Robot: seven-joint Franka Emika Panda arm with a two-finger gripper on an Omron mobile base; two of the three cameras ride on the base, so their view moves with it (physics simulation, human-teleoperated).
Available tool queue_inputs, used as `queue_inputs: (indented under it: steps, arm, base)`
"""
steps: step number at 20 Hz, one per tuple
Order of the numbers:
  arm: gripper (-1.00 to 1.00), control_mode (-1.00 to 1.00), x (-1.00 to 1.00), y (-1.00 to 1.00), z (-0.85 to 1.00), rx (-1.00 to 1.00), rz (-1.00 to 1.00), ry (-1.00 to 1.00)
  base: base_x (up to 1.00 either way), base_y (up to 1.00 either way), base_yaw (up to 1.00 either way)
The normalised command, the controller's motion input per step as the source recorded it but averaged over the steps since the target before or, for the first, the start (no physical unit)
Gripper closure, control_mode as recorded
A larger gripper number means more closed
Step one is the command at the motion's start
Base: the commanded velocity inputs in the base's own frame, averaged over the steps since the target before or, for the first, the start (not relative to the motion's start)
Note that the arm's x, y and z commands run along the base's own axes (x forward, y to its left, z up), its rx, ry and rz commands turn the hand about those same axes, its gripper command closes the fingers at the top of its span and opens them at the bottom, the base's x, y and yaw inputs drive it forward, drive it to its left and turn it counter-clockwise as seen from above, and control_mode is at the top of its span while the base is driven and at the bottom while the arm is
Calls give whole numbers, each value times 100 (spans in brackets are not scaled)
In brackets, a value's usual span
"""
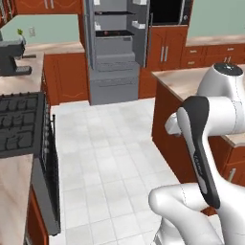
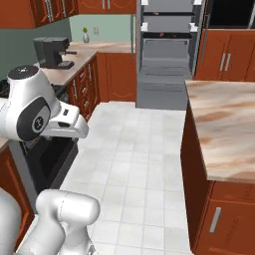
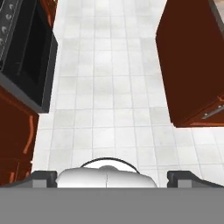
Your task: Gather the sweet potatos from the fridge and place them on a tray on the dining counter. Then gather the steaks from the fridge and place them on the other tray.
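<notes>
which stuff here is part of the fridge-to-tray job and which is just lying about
Part of the job:
- fridge, doors open, at the far end of the floor
- dining counter, bare top where it shows
- gripper, open, holding nothing

Just lying about:
- coffee machine
- stove
- small vase
- microwave
</notes>
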Motion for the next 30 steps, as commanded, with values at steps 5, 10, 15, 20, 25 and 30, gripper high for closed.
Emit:
queue_inputs:
  steps: [5, 10, 15, 20, 25, 30]
  arm:
    - [-100, 100, 0, 0, 0, 0, 0, 0]
    - [-100, 100, 0, 0, 0, 0, 0, 0]
    - [-100, 100, 0, 0, 0, 0, 0, 0]
    - [-100, 100, 0, 0, 0, 0, 0, 0]
    - [-100, 100, 0, 0, 0, 0, 0, 0]
    - [-100, 100, 0, 0, 0, 0, 0, 0]
  base:
    - [93, 51, -18]
    - [86, 89, -20]
    - [79, 28, -5]
    - [100, -56, 22]
    - [100, -9, 10]
    - [96, 5, 0]
